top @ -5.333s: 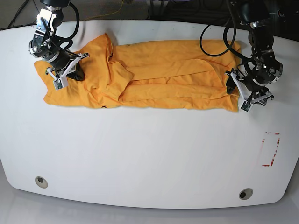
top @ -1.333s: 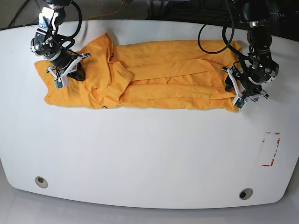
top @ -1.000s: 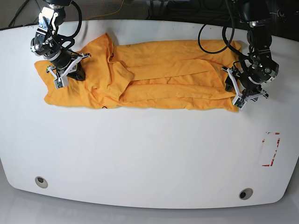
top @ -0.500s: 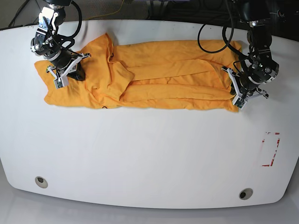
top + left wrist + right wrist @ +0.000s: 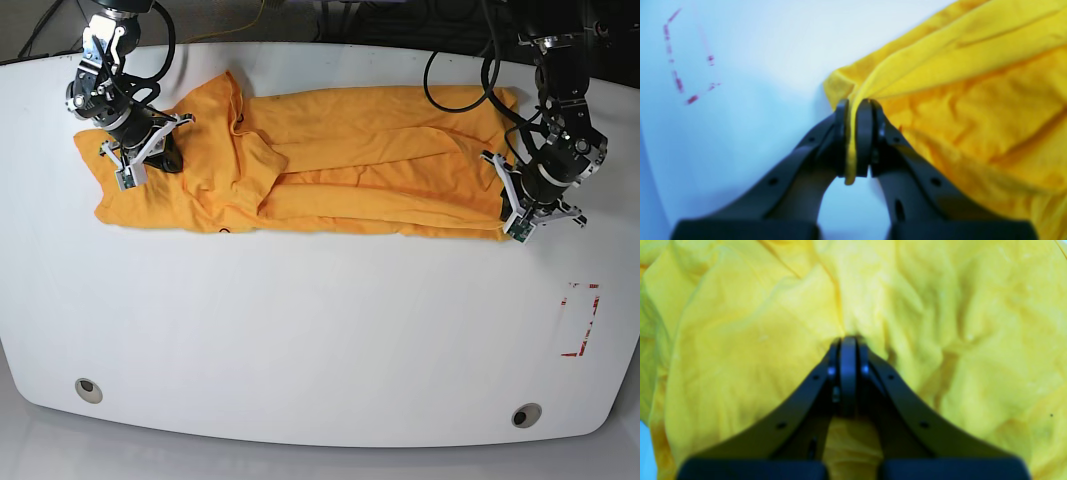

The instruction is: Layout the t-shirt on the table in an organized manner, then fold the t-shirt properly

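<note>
cables (image 5: 455, 75) — black, looped | cord (image 5: 245, 25) — yellow, far edge

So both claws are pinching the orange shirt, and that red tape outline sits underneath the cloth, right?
Not quite. Both claws do pinch the shirt, but the red tape outline lies on bare table, well clear of the cloth. The base view shows it.

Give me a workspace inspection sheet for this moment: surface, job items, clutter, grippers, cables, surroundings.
Surface: table, glossy white, red tape outline and two grey grommets.
Job's things: t-shirt, bunched and wrinkled along the far side, not laid flat.
Clutter: nothing seen.
Grippers: left gripper jaws shut on the t-shirt's edge; right gripper jaws shut, pinching its fabric.
Cables: black cables looping by the left arm over the shirt.
Surroundings: dark, unclear.
</note>
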Tool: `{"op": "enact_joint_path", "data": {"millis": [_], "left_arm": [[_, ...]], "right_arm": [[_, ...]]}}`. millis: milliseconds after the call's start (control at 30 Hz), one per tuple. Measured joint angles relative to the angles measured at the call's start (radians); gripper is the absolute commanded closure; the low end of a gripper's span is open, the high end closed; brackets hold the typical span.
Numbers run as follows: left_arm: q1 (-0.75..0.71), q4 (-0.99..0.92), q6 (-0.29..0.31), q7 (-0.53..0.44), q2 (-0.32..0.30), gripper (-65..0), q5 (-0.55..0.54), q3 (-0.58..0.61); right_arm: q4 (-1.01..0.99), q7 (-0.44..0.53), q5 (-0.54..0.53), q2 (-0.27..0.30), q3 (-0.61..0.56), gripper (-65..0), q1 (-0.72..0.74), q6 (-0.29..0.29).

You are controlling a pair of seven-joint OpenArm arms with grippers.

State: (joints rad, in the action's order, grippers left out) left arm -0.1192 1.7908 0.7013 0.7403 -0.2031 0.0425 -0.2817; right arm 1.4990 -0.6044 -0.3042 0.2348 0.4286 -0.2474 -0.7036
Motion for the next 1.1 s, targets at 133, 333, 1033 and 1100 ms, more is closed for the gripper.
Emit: {"op": "enact_joint_path", "data": {"millis": [133,333,1033,1100], "left_arm": [[-0.034,0.022,0.002,0.003,-0.011,-2.7,0.008,-0.005],[-0.101,0.074,0.001,0.002,-0.009,-2.7,-0.001,-0.014],[-0.294,0.132,0.003,0.002,-0.012,-2.7,0.002,-0.142],[-0.303,0.132,-0.002,0.003,-0.014,-2.7,0.002,-0.146]], "right_arm": [[0.0,0.0,0.0,0.0,0.0,-0.6,0.0,0.0],[0.0,0.0,0.0,-0.002,0.002,-0.6,0.0,0.0],[0.001,0.0,0.001,-0.005,0.003,-0.6,0.0,0.0],[0.001,0.0,0.001,-0.005,0.003,-0.6,0.0,0.0]]}}
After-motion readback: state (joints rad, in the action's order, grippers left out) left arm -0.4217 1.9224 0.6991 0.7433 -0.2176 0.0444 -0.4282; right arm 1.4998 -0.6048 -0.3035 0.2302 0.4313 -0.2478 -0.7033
